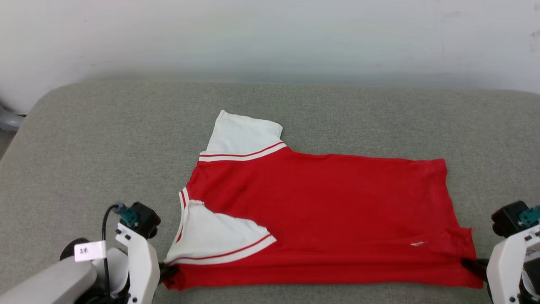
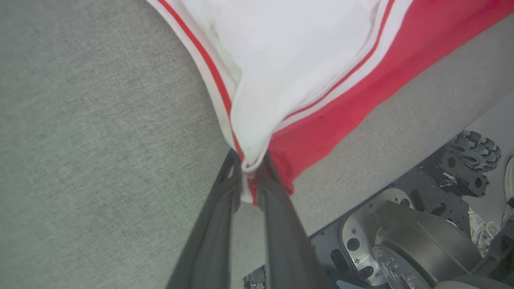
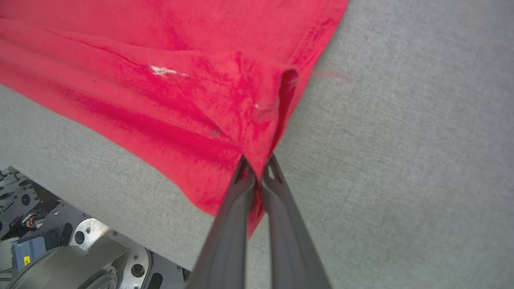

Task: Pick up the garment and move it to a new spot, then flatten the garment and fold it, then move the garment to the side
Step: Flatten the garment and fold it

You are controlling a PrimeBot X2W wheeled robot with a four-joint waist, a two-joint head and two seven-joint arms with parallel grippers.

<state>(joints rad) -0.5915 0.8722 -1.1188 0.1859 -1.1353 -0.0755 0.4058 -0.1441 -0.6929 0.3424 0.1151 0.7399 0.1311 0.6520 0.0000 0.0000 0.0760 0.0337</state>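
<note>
I see the garment [image 1: 320, 202] spread flat on the grey cushion [image 1: 105, 139], its long edge nearest me. My left gripper [image 2: 249, 166] has its fingers clamped on the near corner by the white sleeve. My right gripper [image 3: 259, 170] has its fingers pinched shut on the near hem corner.
</note>
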